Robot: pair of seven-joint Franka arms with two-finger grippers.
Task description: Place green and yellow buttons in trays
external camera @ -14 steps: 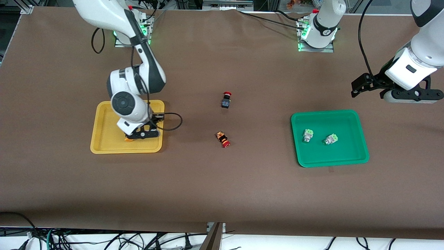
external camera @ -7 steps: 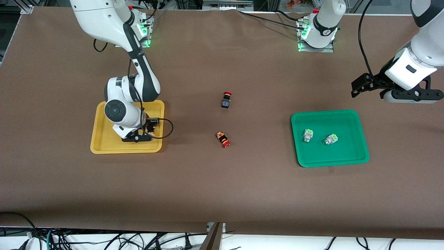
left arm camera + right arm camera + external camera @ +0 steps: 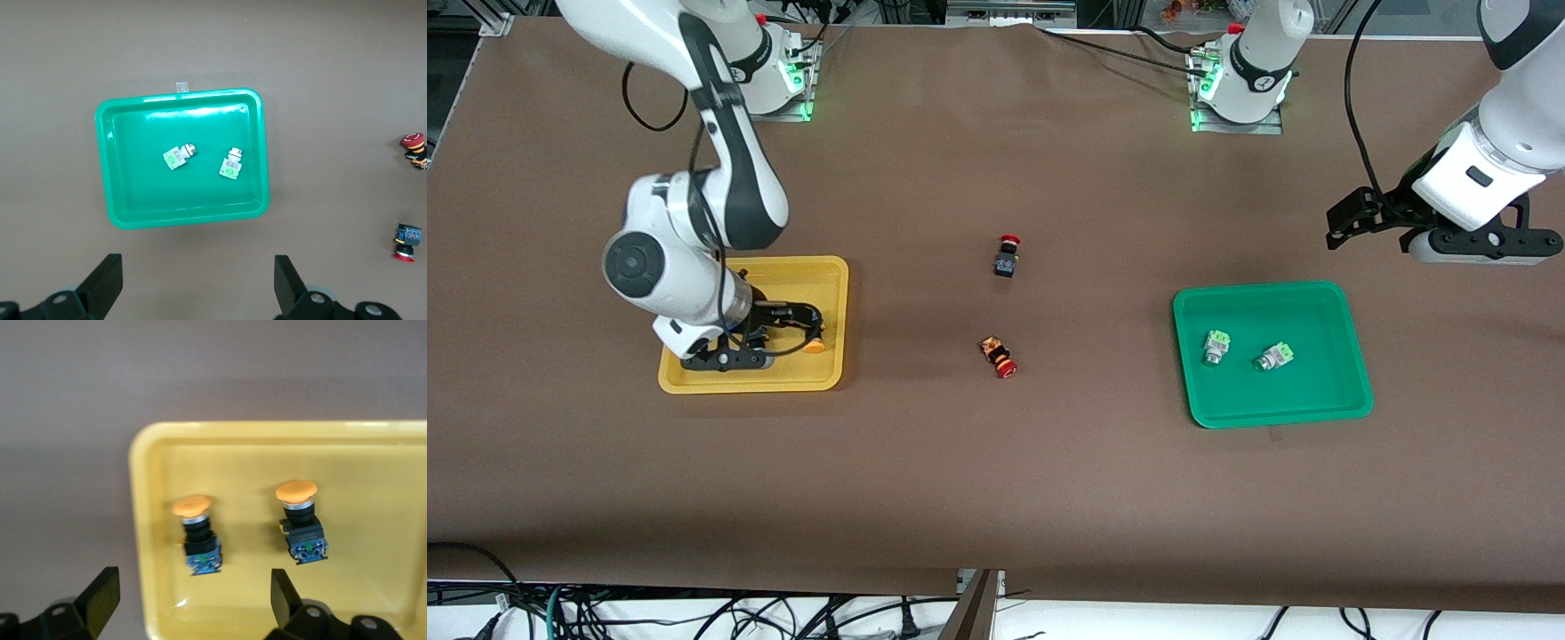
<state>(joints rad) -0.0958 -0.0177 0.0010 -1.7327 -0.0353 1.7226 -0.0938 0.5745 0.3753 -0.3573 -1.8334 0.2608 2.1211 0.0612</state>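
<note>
The yellow tray (image 3: 751, 385) lies toward the right arm's end of the table. In the right wrist view the tray (image 3: 373, 460) holds two yellow buttons, one (image 3: 197, 537) beside the other (image 3: 301, 520). The front view shows only one yellow button (image 3: 814, 343); the arm hides the other. My right gripper (image 3: 725, 359) (image 3: 192, 600) is open and empty over the yellow tray. The green tray (image 3: 1272, 416) (image 3: 120, 167) holds two green buttons (image 3: 1215, 347) (image 3: 1272, 357) (image 3: 179, 157) (image 3: 231, 162). My left gripper (image 3: 1485, 247) (image 3: 197, 283) is open and empty over bare table beside the green tray, and it waits.
Two red-capped switches lie mid-table between the trays, one (image 3: 1007, 255) farther from the front camera than the other (image 3: 1000, 356). Both show in the left wrist view (image 3: 405, 240) (image 3: 415, 147).
My right gripper has let go of a yellow button in the yellow tray and drawn back toward the right arm's end of the table. The left arm has not moved.
</note>
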